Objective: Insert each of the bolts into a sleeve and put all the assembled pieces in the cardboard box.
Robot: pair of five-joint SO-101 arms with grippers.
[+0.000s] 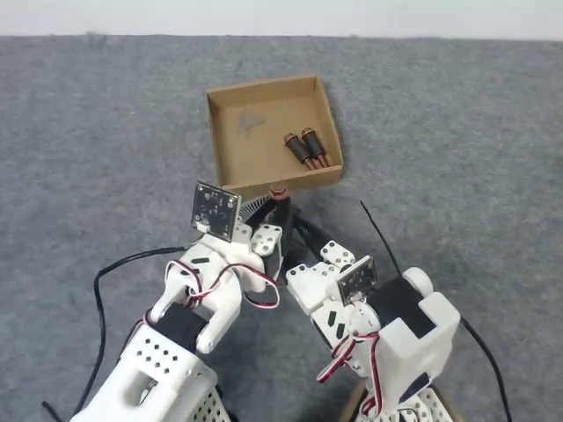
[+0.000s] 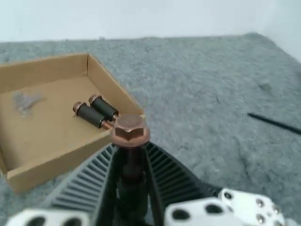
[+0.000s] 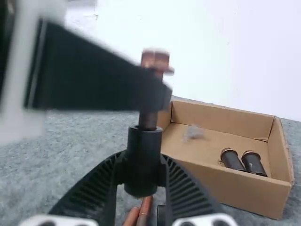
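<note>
Bolt: a copper bolt (image 2: 130, 131) with a hex head stands upright just in front of the box's near wall. Its shank meets the top of the sleeve, and the head is clear above the sleeve's rim.
Sleeve: a black tube (image 3: 143, 155), upright directly under the bolt.
Done so far: two assembled pieces (image 1: 306, 148) lie side by side inside the cardboard box (image 1: 255, 145), near one side wall.
Left to do: this bolt seems only partly entered. It likely needs pushing home, and then the pair goes into the box.
Left pincer: the left pincer (image 2: 128, 160) is clamped on the bolt's shank below the head.
Right pincer: the right pincer (image 3: 142, 181) is closed around the sleeve's lower half.
Beneath the sleeve: copper shapes (image 3: 141, 214) that I cannot identify.
Tabletop: grey and felt-like (image 1: 457, 132).
</note>
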